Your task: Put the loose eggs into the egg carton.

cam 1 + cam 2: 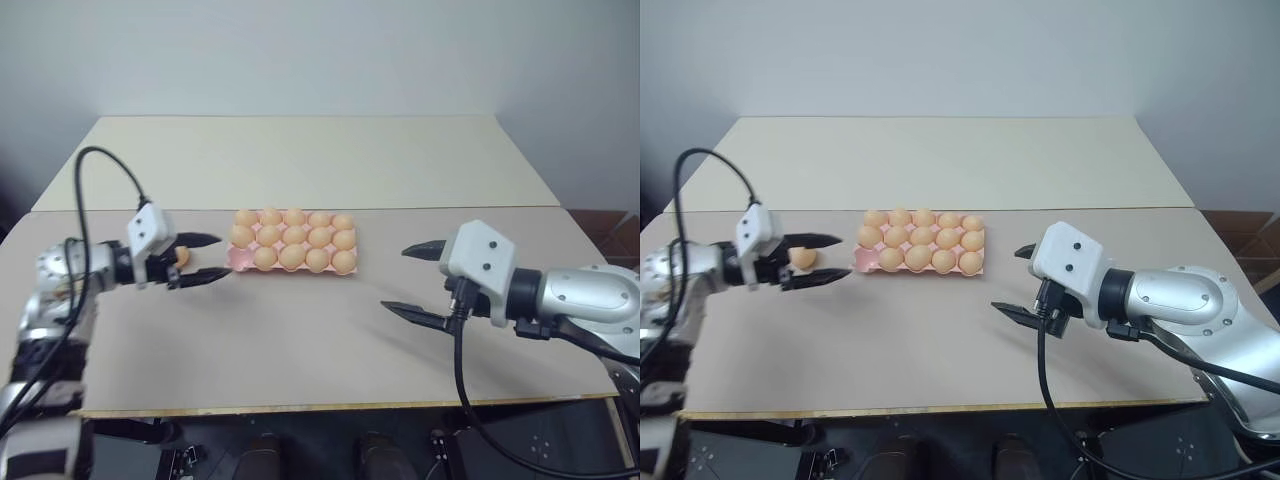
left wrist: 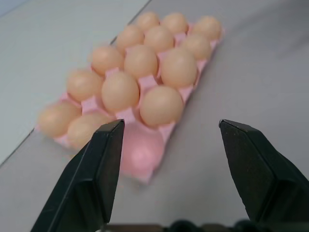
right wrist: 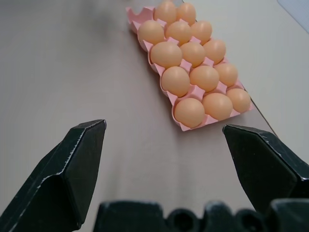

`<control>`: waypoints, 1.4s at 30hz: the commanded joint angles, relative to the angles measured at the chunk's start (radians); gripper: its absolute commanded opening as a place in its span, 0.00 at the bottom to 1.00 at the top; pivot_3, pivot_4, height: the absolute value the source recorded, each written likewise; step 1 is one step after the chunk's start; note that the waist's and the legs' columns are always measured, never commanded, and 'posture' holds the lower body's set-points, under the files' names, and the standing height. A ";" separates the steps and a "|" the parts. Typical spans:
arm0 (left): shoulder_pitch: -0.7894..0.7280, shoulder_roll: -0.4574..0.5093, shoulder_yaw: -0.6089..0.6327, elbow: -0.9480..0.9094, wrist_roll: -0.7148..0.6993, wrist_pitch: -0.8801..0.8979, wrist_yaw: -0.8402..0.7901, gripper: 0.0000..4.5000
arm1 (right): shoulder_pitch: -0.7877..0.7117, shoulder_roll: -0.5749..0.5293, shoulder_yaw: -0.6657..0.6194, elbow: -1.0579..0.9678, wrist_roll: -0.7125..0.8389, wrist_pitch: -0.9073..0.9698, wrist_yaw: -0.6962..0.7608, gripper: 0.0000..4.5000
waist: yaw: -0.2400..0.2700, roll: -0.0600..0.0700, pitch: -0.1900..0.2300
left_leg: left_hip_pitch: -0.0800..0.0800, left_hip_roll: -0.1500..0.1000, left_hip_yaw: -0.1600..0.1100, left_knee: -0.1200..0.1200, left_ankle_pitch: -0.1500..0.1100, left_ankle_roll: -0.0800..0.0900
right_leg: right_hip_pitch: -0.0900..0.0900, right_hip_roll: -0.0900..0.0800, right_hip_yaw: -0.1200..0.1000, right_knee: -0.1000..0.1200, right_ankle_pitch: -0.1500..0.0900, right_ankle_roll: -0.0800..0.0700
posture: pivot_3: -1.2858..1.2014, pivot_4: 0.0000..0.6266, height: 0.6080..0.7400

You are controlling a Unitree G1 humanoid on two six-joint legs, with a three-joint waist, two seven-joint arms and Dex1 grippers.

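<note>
Left wrist view: pink egg carton (image 2: 145,154), one corner cup empty, both tools' fingers apart.

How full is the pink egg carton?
Nearly full: the egg carton holds fourteen eggs, with one corner cup empty.

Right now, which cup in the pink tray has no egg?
The corner cup nearest the left gripper; every other cup in the egg carton holds an egg.
</note>
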 commanded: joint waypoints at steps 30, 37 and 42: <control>0.273 -0.136 0.298 -0.534 0.062 0.541 0.772 0.99 | -0.097 -0.009 0.089 0.108 -0.069 -0.138 0.148 1.00 | 0.017 -0.001 0.000 | 0.002 0.000 -0.001 -0.002 0.000 0.000 | 0.002 -0.001 0.000 0.001 0.000 0.000 | 0.52 0.24 1.00; 0.058 -0.236 0.144 -0.340 0.134 0.583 0.927 0.99 | -0.093 -0.013 0.090 0.094 -0.080 -0.118 0.121 1.00 | 0.017 -0.001 0.000 | 0.000 -0.001 -0.001 -0.001 0.000 0.000 | 0.000 0.000 -0.001 0.000 0.000 0.000 | 0.52 0.24 1.00; -0.079 -0.294 0.105 -0.129 0.157 0.539 0.989 0.99 | -0.078 -0.021 0.076 0.077 -0.079 -0.100 0.106 1.00 | 0.019 -0.001 0.000 | 0.000 -0.001 -0.001 -0.001 0.000 0.000 | 0.000 -0.001 -0.001 0.000 0.000 0.000 | 0.52 0.24 1.00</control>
